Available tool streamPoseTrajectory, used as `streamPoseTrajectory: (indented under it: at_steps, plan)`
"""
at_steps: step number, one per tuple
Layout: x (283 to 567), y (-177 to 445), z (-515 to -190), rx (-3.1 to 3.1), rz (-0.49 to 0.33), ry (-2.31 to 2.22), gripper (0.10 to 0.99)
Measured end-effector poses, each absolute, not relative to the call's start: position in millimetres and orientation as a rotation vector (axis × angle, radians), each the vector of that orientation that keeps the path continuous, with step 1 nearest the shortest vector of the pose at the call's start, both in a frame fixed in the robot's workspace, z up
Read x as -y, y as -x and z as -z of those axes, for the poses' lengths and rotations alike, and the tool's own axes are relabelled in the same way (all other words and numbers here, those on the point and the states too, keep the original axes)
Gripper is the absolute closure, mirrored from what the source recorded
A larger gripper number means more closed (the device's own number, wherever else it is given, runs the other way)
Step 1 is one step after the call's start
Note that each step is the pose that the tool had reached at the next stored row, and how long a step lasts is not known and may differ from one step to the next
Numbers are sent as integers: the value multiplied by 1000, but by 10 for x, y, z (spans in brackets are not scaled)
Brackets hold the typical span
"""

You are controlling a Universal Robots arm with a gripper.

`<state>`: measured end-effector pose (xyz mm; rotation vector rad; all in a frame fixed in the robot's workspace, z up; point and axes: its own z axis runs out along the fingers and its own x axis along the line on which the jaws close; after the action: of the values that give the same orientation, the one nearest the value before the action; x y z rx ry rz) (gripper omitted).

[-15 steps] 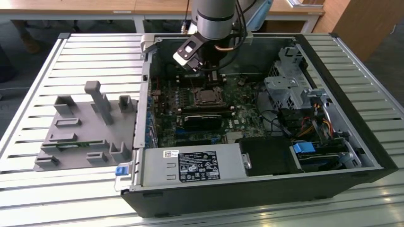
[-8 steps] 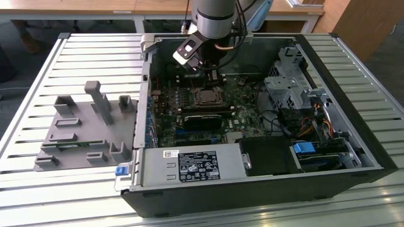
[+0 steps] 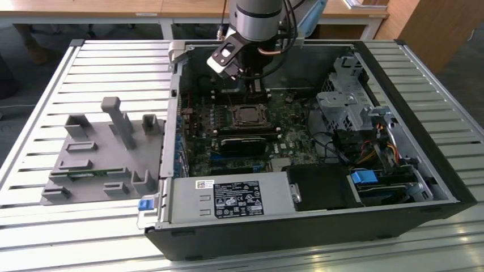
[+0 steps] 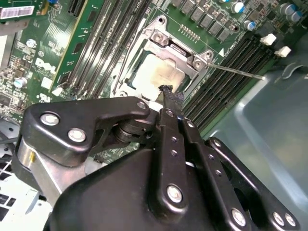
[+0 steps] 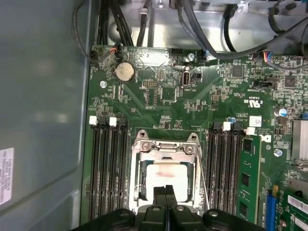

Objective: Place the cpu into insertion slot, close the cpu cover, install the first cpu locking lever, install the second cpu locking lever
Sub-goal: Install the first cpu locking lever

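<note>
Exterior view: gripper (image 3: 255, 90) poised over the insertion slot (image 3: 248, 115), centre frame.
We see its fingers (image 5: 160, 197) pressed together, empty, above the cpu (image 5: 166, 175) seated under the cpu cover (image 5: 163, 144); we judge the chip light, rigid, fragile, best held by its edges.

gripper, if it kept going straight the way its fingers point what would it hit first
Probably the cpu, sitting in the window of the cpu cover: the gripper, fingers shut, points at its edge. Depth is unclear, so the cover's frame is possible.
</note>
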<state>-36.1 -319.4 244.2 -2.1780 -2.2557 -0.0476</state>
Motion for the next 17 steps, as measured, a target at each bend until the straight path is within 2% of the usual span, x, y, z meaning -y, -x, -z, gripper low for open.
streamPoseTrajectory:
  at_steps: [17]
  plan:
    - [3194, 361, -2814, 2282, 42, 2155, 980]
